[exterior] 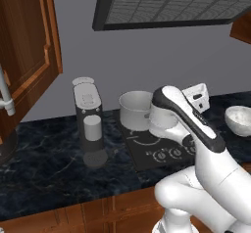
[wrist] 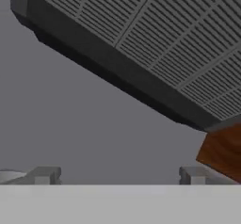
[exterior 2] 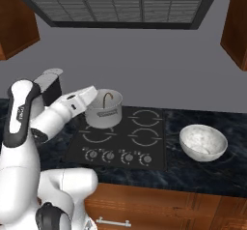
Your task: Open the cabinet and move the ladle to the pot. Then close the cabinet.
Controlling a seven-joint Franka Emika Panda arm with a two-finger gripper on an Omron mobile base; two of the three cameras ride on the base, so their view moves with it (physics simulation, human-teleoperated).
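A: Status on the brown wooden wall cabinet w/ raised-panel doors?

B: Upper left of left base view. One panelled door in sight, long vertical silver bar handle at its lower left part. Door looks swung out toward the camera, but can't confirm the angle.

A: Slim grey-brown metal ladle?

B: Ladle is inside the round pale grey-white straight-sided pot; curved handle hooks up over the rim in right base view. Bowl end hidden inside the pot.

A: Pot location?

B: On the black cooktop, rear-left burner. Cooktop is set into the dark marbled tabletop. In left base view the arm covers the pot's right side.

A: Fingers?

B: Fingers stand wide apart, nothing between them. Hand view looks up at the grey wall and the dark ribbed range hood; a corner of brown wood at lower right. White hand sits just left of the pot in right base view, near the rim; can't tell if touching.

A: Other items?

B: Dark coffee machine w/ pale grey cylindrical spout, left of the pot on the tabletop. White speckled bowl right of the cooktop, well apart from the pot. Brown low cabinets w/ short silver handle under the tabletop edge.
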